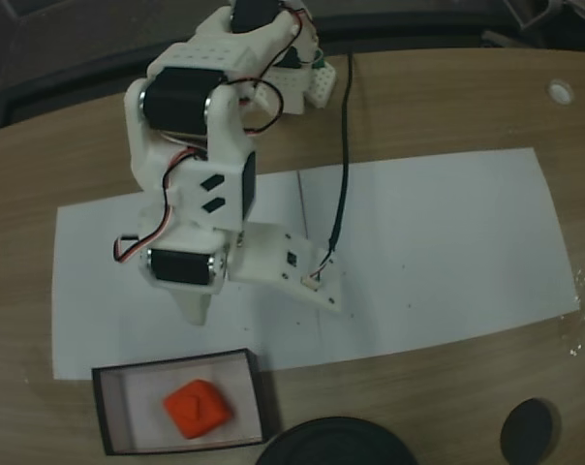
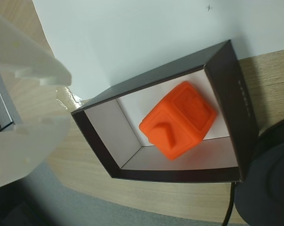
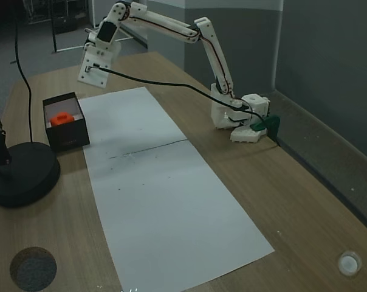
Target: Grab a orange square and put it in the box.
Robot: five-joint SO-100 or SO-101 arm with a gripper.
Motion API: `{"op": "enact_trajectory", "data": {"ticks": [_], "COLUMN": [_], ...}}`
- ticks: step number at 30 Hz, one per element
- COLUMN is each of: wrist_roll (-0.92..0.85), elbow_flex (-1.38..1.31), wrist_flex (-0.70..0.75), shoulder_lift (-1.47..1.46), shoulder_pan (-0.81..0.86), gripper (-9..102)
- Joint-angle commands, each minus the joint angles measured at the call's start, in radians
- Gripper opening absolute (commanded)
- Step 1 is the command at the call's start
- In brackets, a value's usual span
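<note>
The orange square (image 1: 198, 408) (image 2: 177, 120) (image 3: 61, 118) lies inside the box (image 1: 176, 363) (image 2: 245, 113) (image 3: 71, 137), resting on its pale floor with a notched face turned up. Nothing is touching it. My gripper (image 1: 198, 308) (image 2: 67, 100) (image 3: 89, 70) hangs in the air above and just beyond the box's far wall, over the edge of the paper. In the wrist view its white fingers (image 2: 34, 56) stand apart at the left edge, with bare table showing between them and nothing held.
A white paper sheet (image 1: 428, 242) (image 3: 165, 188) covers the table's middle. A round black stand base (image 1: 336, 441) (image 3: 19, 173) (image 2: 273, 179) sits close beside the box. A small round hole (image 1: 530, 431) (image 3: 33, 267) and a white cap (image 1: 561, 92) (image 3: 349, 263) are near the table's edges.
</note>
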Motion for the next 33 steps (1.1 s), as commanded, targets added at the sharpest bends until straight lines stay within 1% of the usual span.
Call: {"op": "enact_trajectory", "data": {"ticks": [1,4,8,12,17,22,24,27,30,33], "wrist_roll": [0.058,0.1,0.172,0.178,0.178,0.169,0.167,0.167,0.155,0.055], "elbow_flex": [-0.057,-0.054,0.101,0.342,0.684,1.085,1.23,1.405,1.52,1.595], "wrist_flex": [0.12,0.242,0.242,0.229,0.114,-0.1,-0.158,-0.209,-0.238,-0.25], "shoulder_lift": [0.224,0.336,0.526,0.767,1.103,1.454,1.588,1.761,1.904,2.017], "shoulder_pan": [-0.054,-0.135,-0.206,-0.305,-0.353,-0.341,-0.341,-0.341,-0.341,-0.347], "gripper": [2,0,0,0,0,0,0,0,0,0]}}
